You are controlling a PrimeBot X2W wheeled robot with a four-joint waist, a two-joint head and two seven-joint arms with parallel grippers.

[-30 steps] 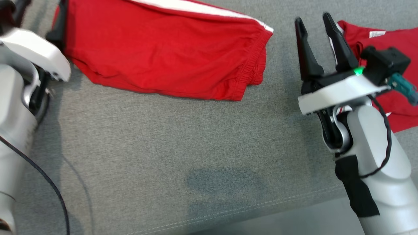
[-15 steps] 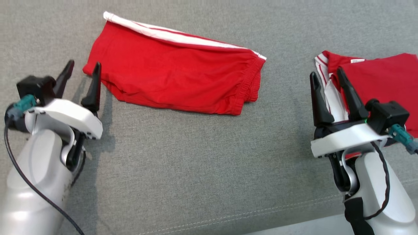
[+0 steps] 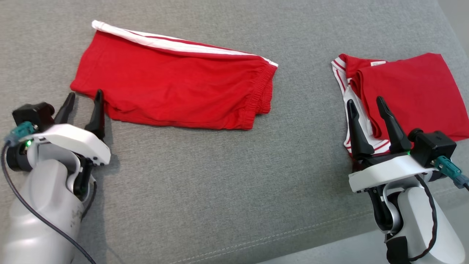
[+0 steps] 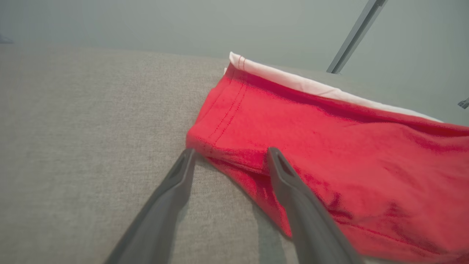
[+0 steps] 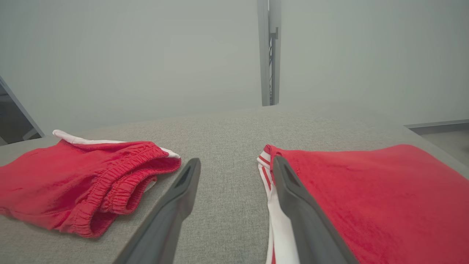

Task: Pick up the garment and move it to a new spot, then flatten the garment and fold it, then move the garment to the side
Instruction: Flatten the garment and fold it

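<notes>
1. Folded red knit shorts with a white side stripe [image 3: 176, 91] [image 4: 329, 154] [image 5: 80, 183] lie flat on the far left part of the grey woven fabric cushion [image 3: 220, 176]. The stripe runs along their far edge, the gathered waistband faces right and the hem faces left.
2. My left gripper [image 3: 84, 95] [image 4: 231, 152] stands with its fingers apart and holds nothing. It sits at the near left hem corner of the shorts, one finger over the red cloth and the other over bare cushion. I cannot tell whether it touches the cloth.
3. My right gripper [image 3: 365, 101] [image 5: 237, 161] is likewise spread and empty, well apart from the shorts.
4. A folded red shirt with white-and-red striped trim [image 3: 406, 91] [image 5: 366, 190] lies near the cushion's right edge; my right fingers point over its left edge.
5. A stitched seam runs along the cushion's near edge.
</notes>
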